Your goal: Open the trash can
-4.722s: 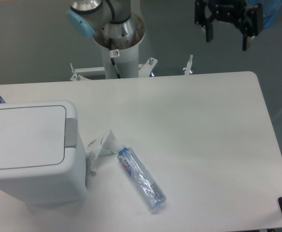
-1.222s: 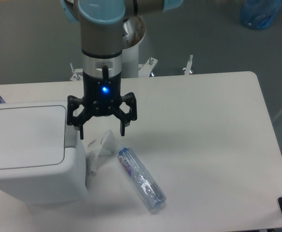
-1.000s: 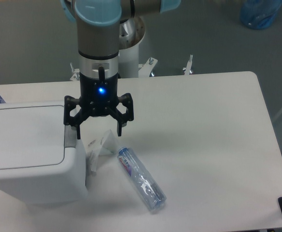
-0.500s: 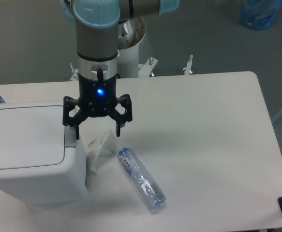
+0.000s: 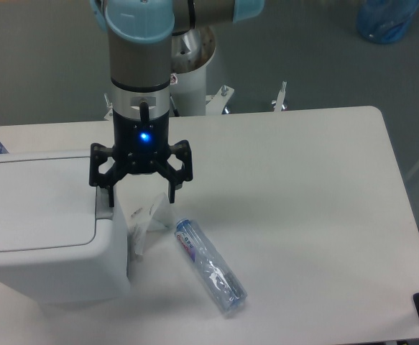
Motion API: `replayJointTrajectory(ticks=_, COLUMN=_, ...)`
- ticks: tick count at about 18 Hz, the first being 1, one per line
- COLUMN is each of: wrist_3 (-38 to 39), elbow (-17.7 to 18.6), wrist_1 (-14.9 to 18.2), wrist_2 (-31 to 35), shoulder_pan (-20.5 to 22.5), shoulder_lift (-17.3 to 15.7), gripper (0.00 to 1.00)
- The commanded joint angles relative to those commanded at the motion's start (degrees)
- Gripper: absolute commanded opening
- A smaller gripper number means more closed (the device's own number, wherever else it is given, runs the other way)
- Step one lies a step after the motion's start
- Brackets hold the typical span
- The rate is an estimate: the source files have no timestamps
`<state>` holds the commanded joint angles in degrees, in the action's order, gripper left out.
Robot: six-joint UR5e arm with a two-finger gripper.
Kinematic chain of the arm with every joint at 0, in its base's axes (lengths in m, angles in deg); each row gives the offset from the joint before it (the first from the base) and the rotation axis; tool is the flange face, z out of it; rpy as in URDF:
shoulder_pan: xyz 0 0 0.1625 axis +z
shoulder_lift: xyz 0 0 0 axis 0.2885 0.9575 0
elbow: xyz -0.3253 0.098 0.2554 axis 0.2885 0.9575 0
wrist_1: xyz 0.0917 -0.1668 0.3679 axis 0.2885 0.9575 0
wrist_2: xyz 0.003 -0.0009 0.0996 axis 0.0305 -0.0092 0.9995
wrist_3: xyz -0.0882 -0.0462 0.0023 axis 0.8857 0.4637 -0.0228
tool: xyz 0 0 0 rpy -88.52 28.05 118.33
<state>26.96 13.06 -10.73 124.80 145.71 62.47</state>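
**Risk of a missed or glancing press on the lid button**

Gripper [image 5: 141, 192] spread wide, holding nothing, hanging over the right edge of the white trash can [image 5: 47, 226] at the table's [image 5: 302, 187] near-left corner. Lid [image 5: 33, 205] flat and shut. One fingertip [image 5: 111, 200] directly over the grey push-button tab [image 5: 105, 201]; the other over the crumpled white wrapper [image 5: 148, 219] lying just beside the bin. Contact with the tab impossible to confirm from this angle.

Likely trouble from here:
- Slipping off the narrow tab onto the bin's rim, leaving the lid latched.
- Snagging or dragging the wrapper with the free finger on the way down, perhaps nudging the clear plastic bottle [image 5: 209, 267] touching it.
- Lid springing up against the open fingers if kept low after the press.
- Shoving the light bin sideways with an off-centre push.
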Motion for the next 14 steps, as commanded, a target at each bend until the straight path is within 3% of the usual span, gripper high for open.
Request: replayJointTrajectory(ticks=14, wrist_3=-0.2, elbow=0.5, wrist_1=0.0, wrist_2=0.0, shoulder_pan=-0.1, shoulder_lift=-0.1, gripper=1.00)
